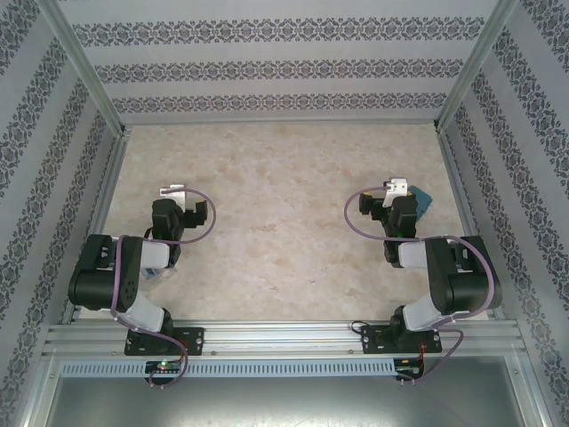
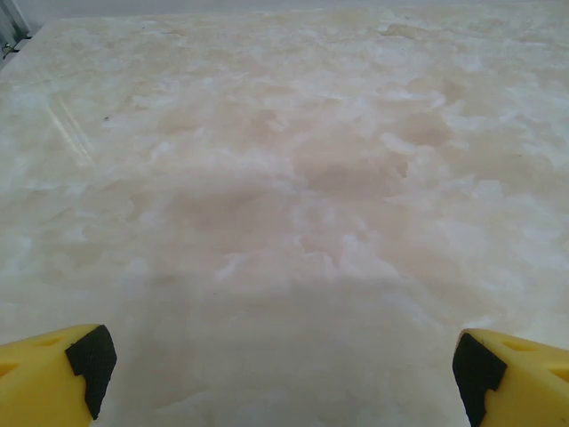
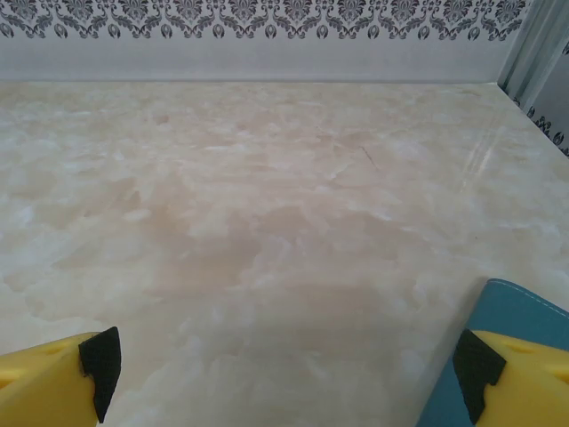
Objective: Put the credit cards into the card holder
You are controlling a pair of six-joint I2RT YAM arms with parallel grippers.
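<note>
The left hand (image 2: 284,369) and right hand (image 3: 289,374) hang spread wide, empty, over the worktop (image 1: 284,169) — likely poised to begin. A flat blue piece (image 3: 520,325) lies just beside the right hand — card or wallet, I cannot tell.
</note>
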